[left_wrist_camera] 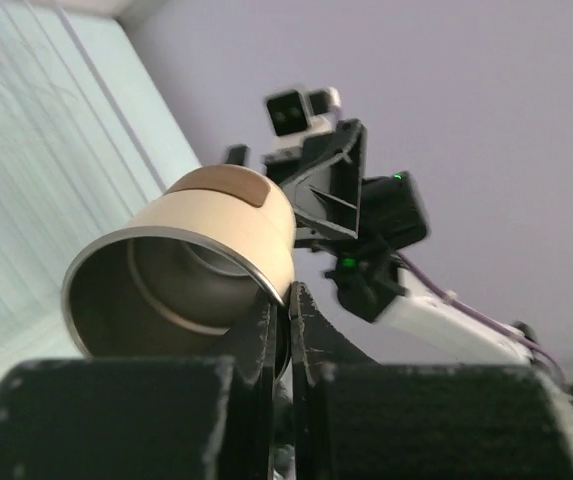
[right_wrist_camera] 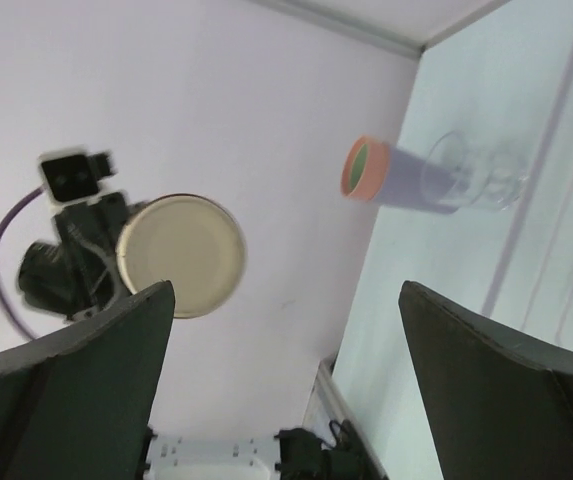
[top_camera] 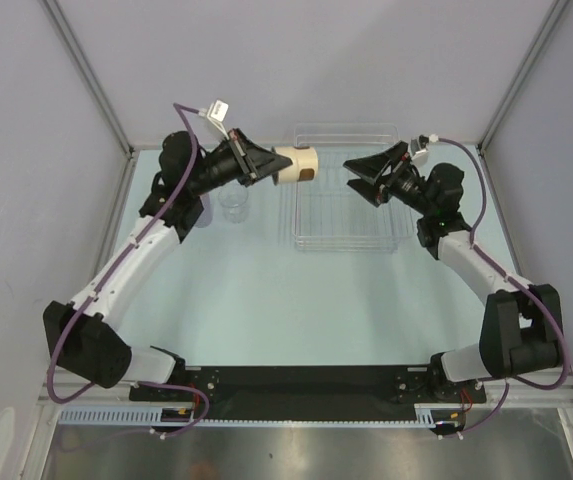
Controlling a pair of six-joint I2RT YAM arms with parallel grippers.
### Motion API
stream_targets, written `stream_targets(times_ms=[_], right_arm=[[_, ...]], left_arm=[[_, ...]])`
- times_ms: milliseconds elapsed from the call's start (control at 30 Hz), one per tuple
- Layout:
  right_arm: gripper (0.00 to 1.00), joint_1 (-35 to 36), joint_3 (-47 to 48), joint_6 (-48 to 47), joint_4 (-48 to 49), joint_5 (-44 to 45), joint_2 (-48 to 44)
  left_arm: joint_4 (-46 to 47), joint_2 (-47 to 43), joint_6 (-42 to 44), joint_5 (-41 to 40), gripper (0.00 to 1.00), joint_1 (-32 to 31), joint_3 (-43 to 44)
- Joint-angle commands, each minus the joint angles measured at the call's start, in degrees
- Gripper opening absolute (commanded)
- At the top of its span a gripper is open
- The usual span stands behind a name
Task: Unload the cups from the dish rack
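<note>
The left gripper [top_camera: 269, 166] pinches the beige cup [top_camera: 297, 165] by its rim; the right gripper [top_camera: 359, 175] is spread wide, empty.

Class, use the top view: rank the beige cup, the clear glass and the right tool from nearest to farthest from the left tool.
1. Beige cup: gripped in the left tool, at its right.
2. Clear glass: standing left of the dish rack, beside the left arm.
3. Right tool: open, facing across from over the rack's right part.
</note>
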Motion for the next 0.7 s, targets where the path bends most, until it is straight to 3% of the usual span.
stream_targets(times_ms=[0, 133, 200, 233, 300, 500, 667], right_arm=[[1.0, -1.8, 8.4, -13.7, -22.5, 8.3, -4.4], [1.0, -0.9, 11.7, -21.1, -34.9, 14.1, -4.3], [1.0, -0.8, 11.4, -22.2, -35.9, 14.5, -4.7], [1.0, -0.7, 10.5, -22.4, -35.8, 14.5, -4.8], [1.0, -0.8, 9.9, -22.4, -35.2, 14.7, -5.0], [1.0, -0.6, 9.4, -23.8, -35.9, 14.6, -5.0], [1.0, -0.4, 8.8, -24.4, -36.4, 14.7, -5.0]], left_arm=[[-21.8, 0.1, 16.1, -8.3, 0.0, 0.6, 13.0], [-41.0, 6.7, 26.4, -20.3, 0.0, 0.7, 28.4], [-54.3, 10.9, 29.5, -28.9, 0.0, 0.7, 34.9], [-58.2, 16.0, 30.7, -31.0, 0.0, 0.6, 40.8], [-64.7, 19.5, 33.9, -37.5, 0.0, 0.4, 44.0], [-69.0, 29.2, 41.1, -52.9, 0.0, -0.1, 48.2], [-70.7, 34.9, 42.3, -57.9, 0.0, -0.1, 53.1]])
